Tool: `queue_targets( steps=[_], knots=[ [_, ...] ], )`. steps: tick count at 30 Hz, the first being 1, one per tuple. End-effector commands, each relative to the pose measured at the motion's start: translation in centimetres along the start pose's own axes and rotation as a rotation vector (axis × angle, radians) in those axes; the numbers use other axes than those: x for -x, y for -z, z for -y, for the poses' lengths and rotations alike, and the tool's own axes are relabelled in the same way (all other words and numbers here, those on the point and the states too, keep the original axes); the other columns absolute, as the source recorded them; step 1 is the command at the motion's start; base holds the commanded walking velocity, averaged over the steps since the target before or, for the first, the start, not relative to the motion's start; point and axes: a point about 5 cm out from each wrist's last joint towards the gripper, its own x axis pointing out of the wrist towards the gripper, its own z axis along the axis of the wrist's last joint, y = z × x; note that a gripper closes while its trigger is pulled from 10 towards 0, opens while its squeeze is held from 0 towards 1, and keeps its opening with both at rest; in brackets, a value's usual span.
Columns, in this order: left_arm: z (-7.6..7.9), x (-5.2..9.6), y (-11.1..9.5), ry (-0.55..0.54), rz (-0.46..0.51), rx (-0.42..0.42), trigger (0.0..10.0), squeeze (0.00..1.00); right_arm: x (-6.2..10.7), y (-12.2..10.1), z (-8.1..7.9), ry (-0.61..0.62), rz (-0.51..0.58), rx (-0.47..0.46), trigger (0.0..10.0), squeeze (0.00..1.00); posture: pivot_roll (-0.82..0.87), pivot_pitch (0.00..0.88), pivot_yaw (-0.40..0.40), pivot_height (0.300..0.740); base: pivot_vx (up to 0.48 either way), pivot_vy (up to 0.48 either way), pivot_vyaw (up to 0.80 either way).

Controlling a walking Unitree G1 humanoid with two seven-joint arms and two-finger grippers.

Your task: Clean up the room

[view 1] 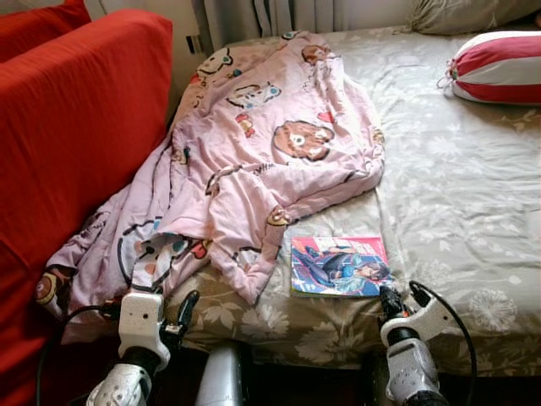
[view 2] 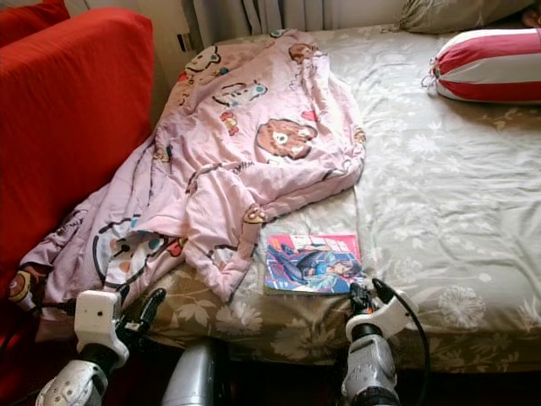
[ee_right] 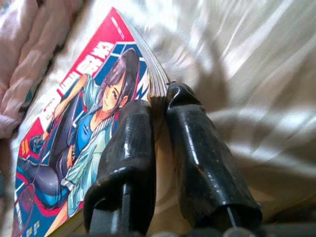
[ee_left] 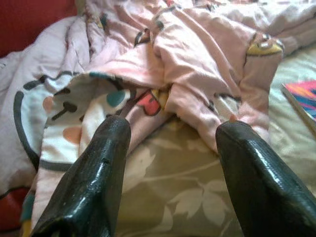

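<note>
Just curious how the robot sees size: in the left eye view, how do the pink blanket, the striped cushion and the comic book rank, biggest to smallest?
1. Pink blanket, by far the largest.
2. Striped cushion and comic book look about alike; the cushion is cut by the picture's edge and lies farther away, so I won't rank them.

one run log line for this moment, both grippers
right gripper: shut on comic book corner, bed front edge | left gripper: open, facing pink blanket

Bed point(view 1: 456, 194) with beige floral sheet; pink cartoon-print blanket point(view 1: 262, 144) crumpled over its left side, comic book point(view 1: 338, 265) flat near front edge, red-and-white striped cushion point(view 1: 499, 68) at far right
</note>
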Motion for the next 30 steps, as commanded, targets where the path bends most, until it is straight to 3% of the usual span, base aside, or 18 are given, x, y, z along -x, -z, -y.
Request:
queue_targets(
  steps=[1, 5, 7, 13, 15, 16, 18, 21, 24, 25, 28, 30],
  knots=[
    [-0.5, 0.0, 0.3, -0.024, -0.006, -0.014, 10.0, 0.0, 0.0, -1.5, 0.2, 0.021, 0.095, 0.048, 0.0, 0.0, 0.13, 0.011, 0.086, 0.57, 0.0, 0.0, 0.0],
    [-0.5, -0.2, 0.4, -0.024, -0.003, -0.014, 10.0, 0.0, 0.4, -2.2, 0.3, 0.021, 0.14, 0.08, 0.0, 0.0, 0.12, 0.0, 0.082, 0.57, 0.0, 0.0, 0.0],
    [-0.5, -0.5, 0.4, -0.022, 0.002, -0.013, 10.0, 0.0, 0.7, -2.7, 0.7, 0.056, 0.17, 0.03, 0.0, 0.0, 0.11, 0.0, 0.08, 0.57, 0.0, 0.0, 0.0],
    [-0.2, -1.1, 0.3, -0.015, 0.02, -0.013, 10.0, 0.0, 1.9, -2.9, 3.4, 0.274, 0.207, -0.235, 0.0, 0.0, 0.1, 0.0, 0.081, 0.57, 0.0, 0.0, 0.0],
    [-0.2, -1.3, 0.4, -0.012, 0.025, -0.013, 10.0, 0.0, 2.3, -1.7, 4.2, 0.358, 0.152, -0.402, 0.0, 0.0, 0.09, 0.0, 0.08, 0.57, 0.0, 0.0, 0.0],
    [-0.2, -1.3, 0.4, -0.012, 0.025, -0.013, 10.0, 0.0, 2.3, -1.7, 4.2, 0.358, 0.152, -0.402, 0.0, 0.0, 0.09, 0.0, 0.08, 0.57, 0.0, 0.0, 0.0],
    [-0.2, -1.4, 0.5, -0.01, 0.028, -0.013, 10.0, 0.0, 2.6, -0.7, 4.7, 0.405, 0.118, -0.494, 0.0, 0.0, 0.1, 0.0, 0.077, 0.57, 0.0, 0.0, 0.0],
    [-0.2, -1.4, 0.5, -0.012, 0.033, -0.013, 10.0, 0.0, 2.7, -0.5, 5.0, 0.433, 0.116, -0.495, 0.0, 0.0, 0.1, 0.0, 0.077, 0.57, 0.0, 0.0, 0.0],
    [-0.2, -1.4, 0.5, -0.012, 0.034, -0.013, 10.0, 0.0, 2.4, -0.5, 4.3, 0.373, 0.108, -0.513, 0.0, 0.0, 0.1, 0.0, 0.077, 0.57, 0.0, 0.0, 0.0],
    [-0.2, -1.4, 0.5, -0.011, 0.035, -0.013, 10.0, 0.0, 2.2, -0.8, 3.7, 0.311, 0.108, -0.486, 0.0, 0.0, 0.1, 0.0, 0.077, 0.57, 0.0, 0.0, 0.0],
    [-0.2, -1.5, 0.6, -0.009, 0.038, -0.013, 10.0, 0.0, 1.8, -1.5, 1.4, 0.086, 0.085, -0.223, 0.0, 0.0, 0.1, 0.0, 0.081, 0.57, 0.0, 0.0, 0.0],
    [-0.2, -1.5, 0.7, -0.007, 0.039, -0.012, 10.0, 0.0, 1.8, -1.3, 0.5, 0.014, 0.071, -0.186, 0.0, 0.0, 0.09, 0.0, 0.081, 0.57, 0.0, 0.0, 0.0]
  ],
)
